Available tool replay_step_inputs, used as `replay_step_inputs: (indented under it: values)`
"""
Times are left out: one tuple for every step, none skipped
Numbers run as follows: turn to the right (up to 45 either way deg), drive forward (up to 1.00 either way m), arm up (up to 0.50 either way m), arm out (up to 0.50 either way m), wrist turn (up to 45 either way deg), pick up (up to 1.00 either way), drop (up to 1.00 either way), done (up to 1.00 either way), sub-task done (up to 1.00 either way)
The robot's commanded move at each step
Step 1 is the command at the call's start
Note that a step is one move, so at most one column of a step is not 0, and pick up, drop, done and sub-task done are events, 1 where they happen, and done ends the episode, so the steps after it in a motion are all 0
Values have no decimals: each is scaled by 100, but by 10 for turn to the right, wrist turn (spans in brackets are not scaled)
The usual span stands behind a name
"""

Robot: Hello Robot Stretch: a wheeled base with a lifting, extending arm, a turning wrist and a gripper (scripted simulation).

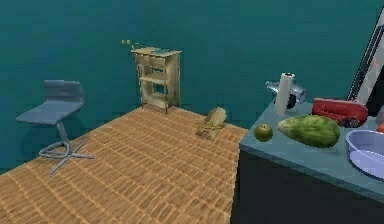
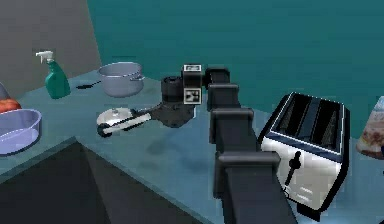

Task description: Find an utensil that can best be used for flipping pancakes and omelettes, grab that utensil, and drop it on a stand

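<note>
The pale utensil (image 2: 115, 122) lies on the worktop (image 2: 160, 158) at the tip of the claw (image 2: 146, 118), its length in line with it. Whether the claw holds it, I cannot tell.

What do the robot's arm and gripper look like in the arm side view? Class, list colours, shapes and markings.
The arm is a dark, square-sectioned bar built of stepped segments. At its far end sit two small white squares with black marks. The gripper has a dark, rounded body and two thin fingers.
</note>
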Motion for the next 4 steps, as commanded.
replay_step_inputs:
  values:
    - [0, 0, 0, 0, -450, 0, 0, 0, 0]
    - [0, 0, 0, 0, -300, 0, 0, 0, 0]
    - [0, 0, 0, -24, 0, 0, 0, 0, 0]
    - [-450, 0, 0, 0, 0, 0, 0, 0, 0]
